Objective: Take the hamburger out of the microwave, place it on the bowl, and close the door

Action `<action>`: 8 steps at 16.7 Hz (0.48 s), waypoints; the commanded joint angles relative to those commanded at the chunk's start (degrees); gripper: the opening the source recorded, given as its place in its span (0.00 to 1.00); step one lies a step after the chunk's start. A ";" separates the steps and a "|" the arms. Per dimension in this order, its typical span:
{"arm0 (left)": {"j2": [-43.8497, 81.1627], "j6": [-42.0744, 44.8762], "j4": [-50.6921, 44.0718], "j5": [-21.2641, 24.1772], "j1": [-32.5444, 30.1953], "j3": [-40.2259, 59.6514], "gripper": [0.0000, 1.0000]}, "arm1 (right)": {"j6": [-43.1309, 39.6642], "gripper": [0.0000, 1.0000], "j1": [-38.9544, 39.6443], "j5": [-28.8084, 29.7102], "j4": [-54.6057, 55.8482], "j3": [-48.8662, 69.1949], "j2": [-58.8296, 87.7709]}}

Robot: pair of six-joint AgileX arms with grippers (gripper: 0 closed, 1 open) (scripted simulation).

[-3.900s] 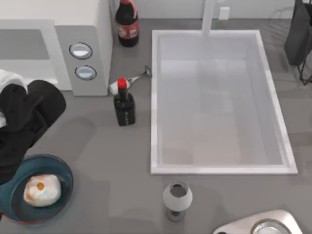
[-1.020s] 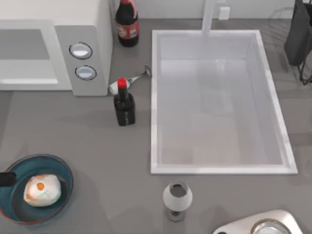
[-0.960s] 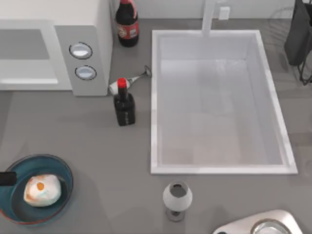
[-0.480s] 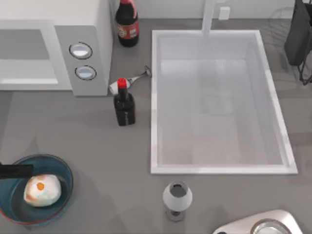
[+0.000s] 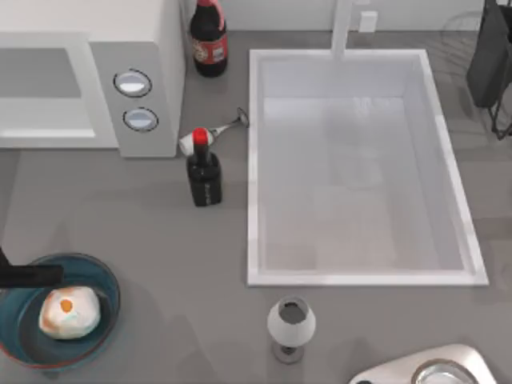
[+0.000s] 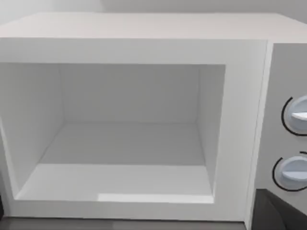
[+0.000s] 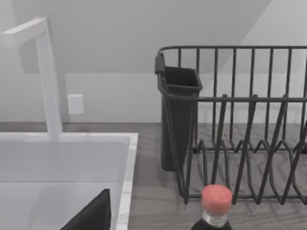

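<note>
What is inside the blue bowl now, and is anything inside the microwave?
The whitish-cream hamburger lies inside the wide blue bowl. The white microwave's cavity holds nothing; the bowl's bottom under the hamburger is covered.

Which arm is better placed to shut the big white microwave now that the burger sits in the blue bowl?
Probably the left. Its dark arm tip sits at the table's left edge by the blue bowl, and its wrist camera faces the white microwave's open cavity. The right wrist view faces the black dish rack.

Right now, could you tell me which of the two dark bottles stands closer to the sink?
The square black bottle with the red cap; the round one with the red label stands beside the microwave.
</note>
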 joint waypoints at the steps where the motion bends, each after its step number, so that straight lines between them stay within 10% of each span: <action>1: -0.03 0.00 -0.20 0.19 0.19 0.16 0.00 | 0.00 1.00 0.00 0.00 0.00 0.00 0.00; 8: -1.73 -0.06 -6.09 7.97 7.98 4.30 0.00 | 0.00 1.00 0.00 0.00 0.00 0.00 0.00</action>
